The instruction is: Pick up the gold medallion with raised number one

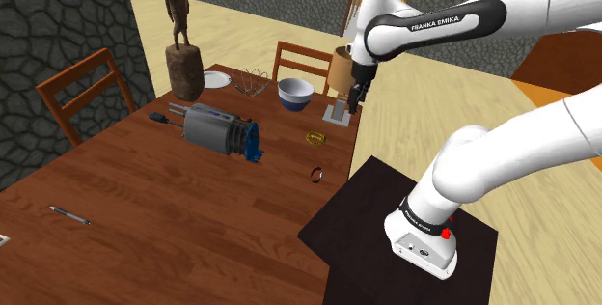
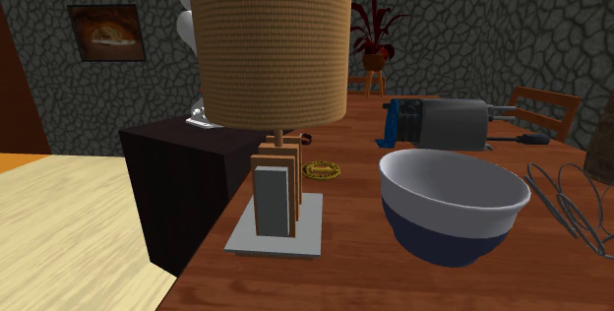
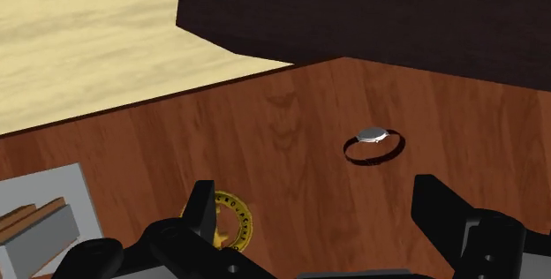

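The gold medallion (image 1: 315, 138) lies flat on the brown wooden table (image 1: 145, 207), near the edge that faces the stand. It also shows past the lamp base (image 2: 323, 169). My black gripper (image 1: 356, 100) hangs above the table's corner, close to the lamp and higher than the medallion. In the wrist view the gripper (image 3: 322, 224) is open with mostly bare wood between its fingers, and the medallion (image 3: 234, 220) sits behind one fingertip (image 3: 202, 208), partly hidden by it.
A lamp (image 1: 340, 79) with a woven shade (image 2: 271, 43) stands beside the gripper. A small dark ring with a silver face (image 3: 373, 145) lies near the medallion. A blue and white bowl (image 1: 295, 93), a grey cylindrical device, a wire basket (image 1: 253, 83) and a wooden statue (image 1: 181, 52) stand farther off. The dark stand (image 2: 182, 161) abuts the table.
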